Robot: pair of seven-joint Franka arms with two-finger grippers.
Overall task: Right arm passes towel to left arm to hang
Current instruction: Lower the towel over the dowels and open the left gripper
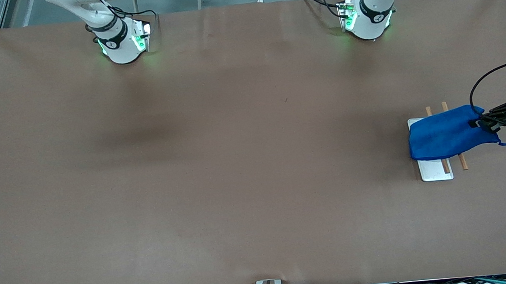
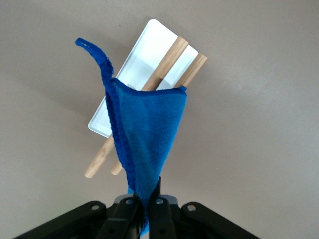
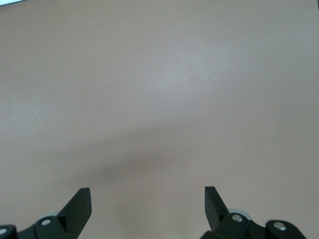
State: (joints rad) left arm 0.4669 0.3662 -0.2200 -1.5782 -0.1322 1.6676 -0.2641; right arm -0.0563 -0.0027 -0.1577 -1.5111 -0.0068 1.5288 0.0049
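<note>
Two arms stand at a brown counter, and in the front view only the left arm's hand shows well. The left gripper comes in from the edge at the left arm's end, and it pinches one end of the towel. That blue towel is draped over a small rack, a white base with two wooden rods poking out from under the cloth. The right arm's base is at the other end of the counter, and all but the tip of its hand is out of sight in this view. In the left wrist view, the left gripper has its fingers squeezed tight on a bunched corner of the towel. The cloth spreads out from that pinch to the rods, and a thin blue loop sticks up at one corner. In the right wrist view, the right gripper has its fingers spread wide with nothing between them, over bare counter. That arm waits. The towel looks soft, floppy and light, so it should bend and sag and not break. A folded edge or a corner looks like the best place to hold it.
</note>
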